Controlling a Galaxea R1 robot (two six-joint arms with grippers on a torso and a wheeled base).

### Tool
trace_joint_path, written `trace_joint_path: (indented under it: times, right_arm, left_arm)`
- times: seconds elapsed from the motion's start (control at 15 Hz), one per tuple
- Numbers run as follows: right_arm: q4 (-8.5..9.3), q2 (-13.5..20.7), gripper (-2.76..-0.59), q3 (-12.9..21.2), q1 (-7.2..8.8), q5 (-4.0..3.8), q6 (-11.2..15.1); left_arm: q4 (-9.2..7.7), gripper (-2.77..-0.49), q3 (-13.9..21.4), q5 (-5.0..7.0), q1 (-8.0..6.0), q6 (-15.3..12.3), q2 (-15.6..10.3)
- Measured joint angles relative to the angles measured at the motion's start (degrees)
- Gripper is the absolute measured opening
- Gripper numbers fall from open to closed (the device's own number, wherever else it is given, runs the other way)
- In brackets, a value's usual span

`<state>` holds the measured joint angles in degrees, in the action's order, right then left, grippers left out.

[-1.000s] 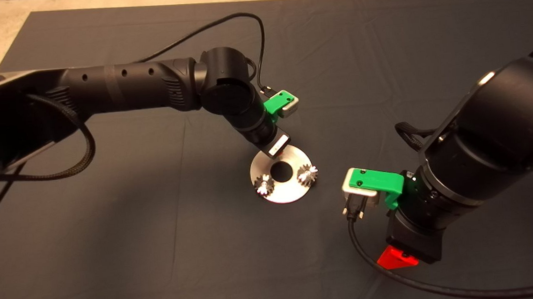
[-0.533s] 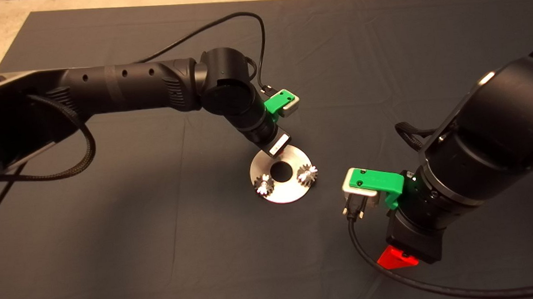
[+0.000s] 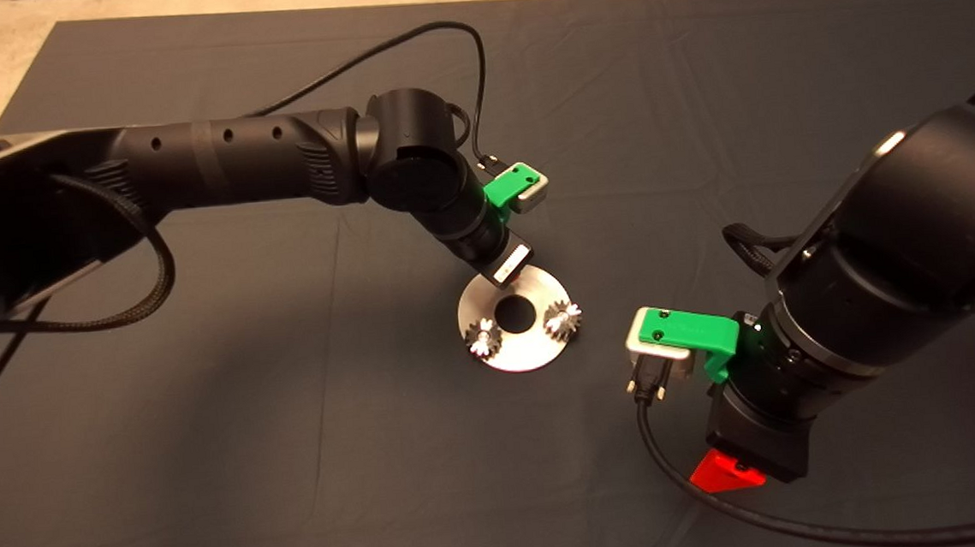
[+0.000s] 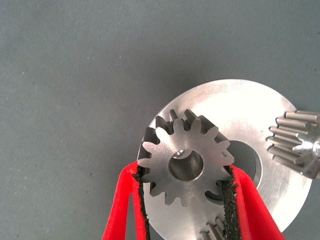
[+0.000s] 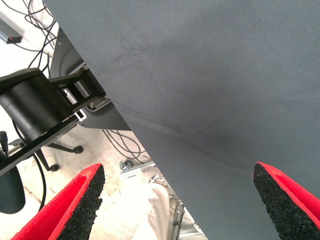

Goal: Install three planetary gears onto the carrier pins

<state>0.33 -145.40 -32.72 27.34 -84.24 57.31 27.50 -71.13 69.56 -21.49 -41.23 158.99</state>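
A shiny round disc [image 3: 517,353] with a large centre hole lies mid-mat. Two small silver gears [image 3: 483,338] [image 3: 562,320] sit on it, on its near-left and right sides. My left gripper [image 3: 506,265] hangs over the disc's far edge. In the left wrist view it [image 4: 184,172] is shut on a third gear [image 4: 186,150], held flat just above the disc [image 4: 235,107]. One seated gear [image 4: 292,142] shows its pin tip in its bore. The pin under the held gear is hidden. My right gripper [image 3: 729,469] waits open and empty at the near right [image 5: 182,200].
The dark mat [image 3: 248,410] covers the table. A black cable [image 3: 727,514] loops from my right arm over the near right of the mat. The right wrist view looks past the mat's edge [image 5: 150,150] at a floor with cables and a chair base [image 5: 65,147].
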Motion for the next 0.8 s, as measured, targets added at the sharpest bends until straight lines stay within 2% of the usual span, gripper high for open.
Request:
trace_joint_path:
  times: [0.13,0.8]
  right_arm:
    - [0.00,0.0,-1.15,0.0,0.02,0.00,0.0]
    - [0.02,0.0,-1.15,0.0,0.16,0.00,0.0]
  left_arm:
    - [0.20,-2.67,0.0,-0.66,0.11,0.0,0.0]
    - [0.39,-2.67,0.0,-0.99,0.22,0.0,0.0]
